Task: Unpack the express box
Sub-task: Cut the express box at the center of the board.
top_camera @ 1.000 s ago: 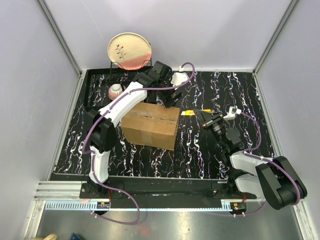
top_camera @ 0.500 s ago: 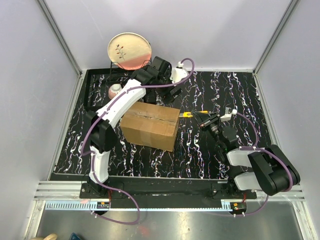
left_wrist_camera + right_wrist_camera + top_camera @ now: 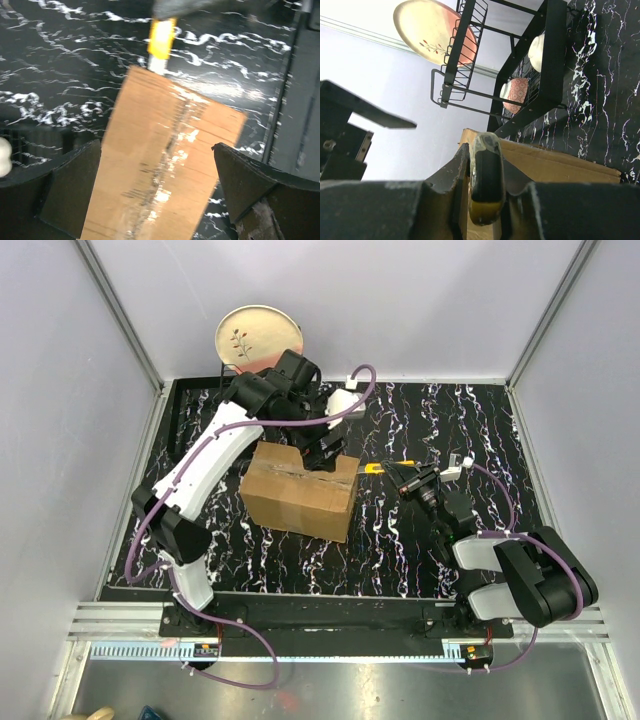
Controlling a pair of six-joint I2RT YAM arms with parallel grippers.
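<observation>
Black, white-veined table (image 3: 480, 420) fills the middle of the frame. The express box (image 3: 300, 495) sits flat on it, just left of centre, and a black wire dish rack (image 3: 182, 425) stands in its upper-left corner.

Express box (image 3: 300, 495): brown corrugated carton, flaps closed, shiny tape seam along top, upright mid-table.
</observation>
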